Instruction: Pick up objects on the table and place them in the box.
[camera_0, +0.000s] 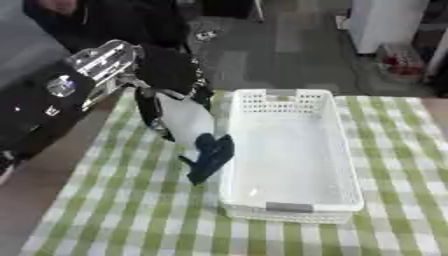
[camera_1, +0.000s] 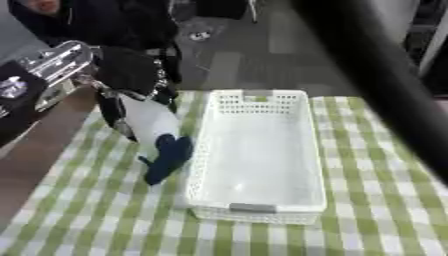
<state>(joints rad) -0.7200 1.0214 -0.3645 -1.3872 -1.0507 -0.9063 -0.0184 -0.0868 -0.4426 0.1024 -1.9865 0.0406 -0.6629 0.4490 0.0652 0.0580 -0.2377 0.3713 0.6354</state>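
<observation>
Nearest to the camera, the left arm (camera_0: 44, 100) comes in from about 9 o'clock, and the left hand (camera_0: 171, 75) has its fingers curled around the top of a white object (camera_0: 185, 122) with a dark blue lower part. This object hangs from the hand, close beside the left wall of the white basket (camera_0: 293, 150), its blue end well above the cloth. To do this step well, I judge the hand must keep the object higher than the rim, carry it toward 3 o'clock over the empty inside, then open. The rim could catch the blue end. The right hand is not seen. The green and white checked tablecloth (camera_0: 131, 210) covers the table; behind is grey floor and a white cabinet (camera_0: 385, 22) at 1 o'clock
</observation>
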